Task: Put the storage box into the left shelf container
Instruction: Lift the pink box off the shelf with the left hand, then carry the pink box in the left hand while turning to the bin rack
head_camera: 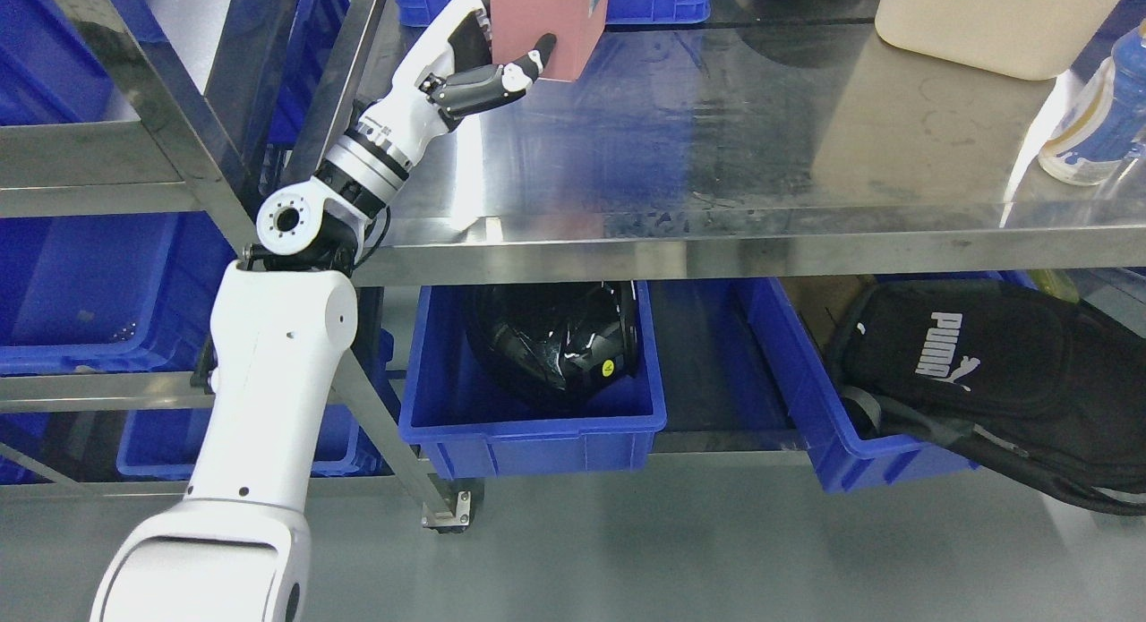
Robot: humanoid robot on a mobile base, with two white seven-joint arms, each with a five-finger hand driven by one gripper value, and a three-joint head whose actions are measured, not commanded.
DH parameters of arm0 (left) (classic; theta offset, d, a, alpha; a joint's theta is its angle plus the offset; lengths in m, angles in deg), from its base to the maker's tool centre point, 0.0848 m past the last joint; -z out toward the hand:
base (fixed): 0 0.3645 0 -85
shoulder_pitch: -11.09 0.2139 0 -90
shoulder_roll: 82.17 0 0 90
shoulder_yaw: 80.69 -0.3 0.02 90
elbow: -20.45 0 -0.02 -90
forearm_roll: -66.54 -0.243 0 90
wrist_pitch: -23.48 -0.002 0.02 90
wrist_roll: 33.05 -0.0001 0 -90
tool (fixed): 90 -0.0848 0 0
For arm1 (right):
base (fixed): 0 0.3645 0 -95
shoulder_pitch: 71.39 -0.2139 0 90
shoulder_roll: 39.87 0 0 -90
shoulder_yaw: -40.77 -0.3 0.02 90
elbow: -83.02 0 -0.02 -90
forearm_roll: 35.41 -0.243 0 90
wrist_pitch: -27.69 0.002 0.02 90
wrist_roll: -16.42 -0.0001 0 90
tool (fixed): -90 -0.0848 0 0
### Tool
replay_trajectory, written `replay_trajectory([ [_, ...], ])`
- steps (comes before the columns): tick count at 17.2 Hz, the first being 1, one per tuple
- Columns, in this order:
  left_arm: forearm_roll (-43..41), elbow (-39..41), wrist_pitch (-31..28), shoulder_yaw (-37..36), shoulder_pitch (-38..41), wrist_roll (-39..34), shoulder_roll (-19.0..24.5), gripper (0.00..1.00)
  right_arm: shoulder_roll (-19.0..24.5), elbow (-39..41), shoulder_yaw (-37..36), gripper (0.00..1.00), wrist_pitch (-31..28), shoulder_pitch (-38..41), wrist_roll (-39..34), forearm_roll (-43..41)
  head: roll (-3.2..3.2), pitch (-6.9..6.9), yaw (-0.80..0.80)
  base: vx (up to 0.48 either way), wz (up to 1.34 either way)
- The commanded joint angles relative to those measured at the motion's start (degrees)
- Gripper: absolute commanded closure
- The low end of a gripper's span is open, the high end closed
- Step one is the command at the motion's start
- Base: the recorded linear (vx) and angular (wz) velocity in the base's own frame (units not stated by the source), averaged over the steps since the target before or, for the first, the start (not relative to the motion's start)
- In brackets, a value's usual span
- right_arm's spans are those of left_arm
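A pinkish-red storage box (548,21) is held at the top of the head view, above the far left part of the steel table (716,157). My left hand (488,54) is shut on it, thumb across its front face and fingers behind its left side. The box's top is cut off by the picture's edge. My white left arm (277,371) rises from the lower left. On the left stands a steel shelf rack (107,157) with blue containers (89,282) on its levels. The right arm does not show.
A cream tub (994,22) and a bottle (1097,112) stand at the table's right. Under the table, a blue bin (528,434) holds a black helmet (555,336); another blue bin (842,443) holds a black bag (985,362). Grey floor lies below.
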State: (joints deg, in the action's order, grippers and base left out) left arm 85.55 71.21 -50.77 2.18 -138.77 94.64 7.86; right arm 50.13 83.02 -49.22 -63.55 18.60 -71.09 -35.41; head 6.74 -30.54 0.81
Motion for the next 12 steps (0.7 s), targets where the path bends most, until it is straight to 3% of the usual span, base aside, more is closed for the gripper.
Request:
replay_trajectory([
  [1,8.58,27.87,-0.02,0.47,15.1,-0.08,0.96,0.99,-1.0,1.0,-0.27,0.0,0.01,0.71,-0.03,0.09,0.0,0.0,0.0,0.016,0.14],
  [7,8.5,34.5,3.84,-4.37,25.73,-0.69,0.96,0.99,-1.0,1.0,-0.27,0.0,0.01,0.71,-0.03,0.09,0.0,0.0,0.0,-0.066,0.27],
  [12,8.41,37.75,6.75,-5.87,34.01,-0.34,0.96,0.99,-1.0,1.0,-0.27,0.0,0.01,0.71,-0.03,0.09,0.0,0.0,0.0,-0.06,0.68],
])
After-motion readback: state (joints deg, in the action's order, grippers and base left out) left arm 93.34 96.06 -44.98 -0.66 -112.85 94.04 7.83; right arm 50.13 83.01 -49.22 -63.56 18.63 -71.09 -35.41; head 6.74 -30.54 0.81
